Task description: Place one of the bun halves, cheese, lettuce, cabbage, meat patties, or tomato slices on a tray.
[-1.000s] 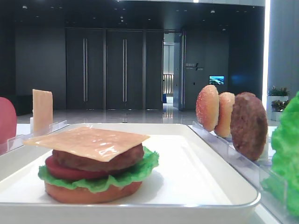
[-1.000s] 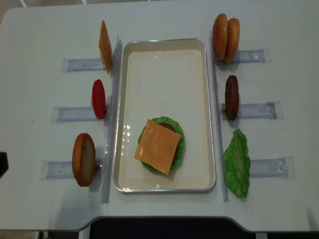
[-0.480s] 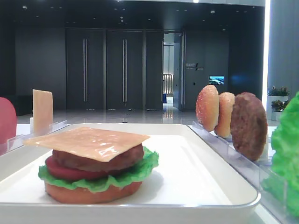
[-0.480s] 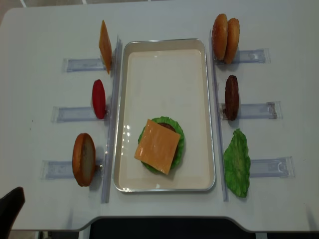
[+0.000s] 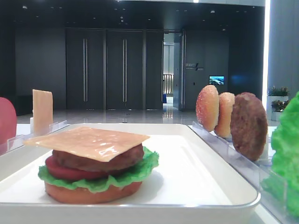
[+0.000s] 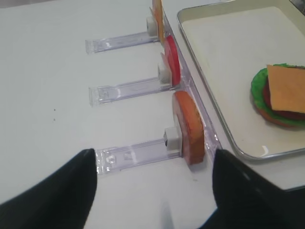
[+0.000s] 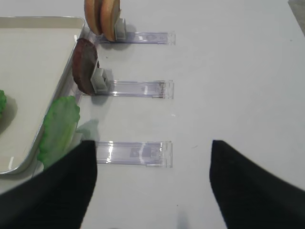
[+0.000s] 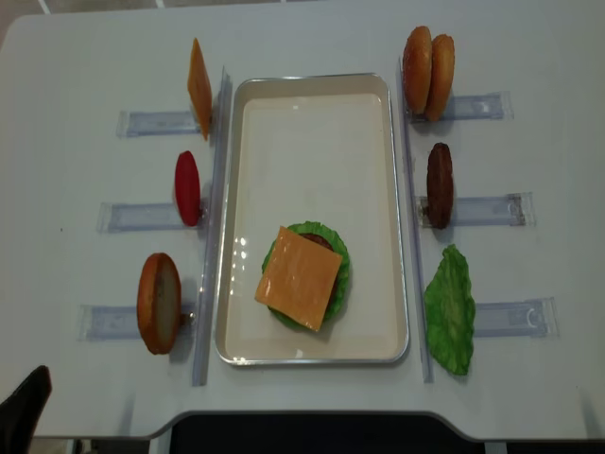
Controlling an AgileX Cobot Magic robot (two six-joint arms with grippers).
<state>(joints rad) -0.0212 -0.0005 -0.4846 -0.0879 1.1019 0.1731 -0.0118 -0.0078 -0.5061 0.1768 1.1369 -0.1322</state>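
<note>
On the white tray (image 8: 312,142) sits a stack with a cheese slice (image 8: 299,277) on top, over a patty, tomato, lettuce and a bun bottom. Left of the tray, racks hold upright a second cheese slice (image 8: 198,88), a tomato slice (image 8: 187,187) and a bun half (image 6: 189,128). On the right stand two bun halves (image 8: 427,73), a meat patty (image 8: 440,184) and a lettuce leaf (image 7: 59,129). My left gripper (image 6: 152,157) hangs open and empty near the table's front edge, short of the bun half. My right gripper (image 7: 151,143) is open and empty, right of the lettuce.
Clear plastic racks (image 8: 142,216) lie on both sides of the tray, with long clear strips along its rims. A dark part of the left arm (image 8: 24,411) shows at the table's front left corner. The far half of the tray is bare.
In the overhead view the dark left arm has slid from the left edge down to the front left corner. The food and the right gripper have not moved.
</note>
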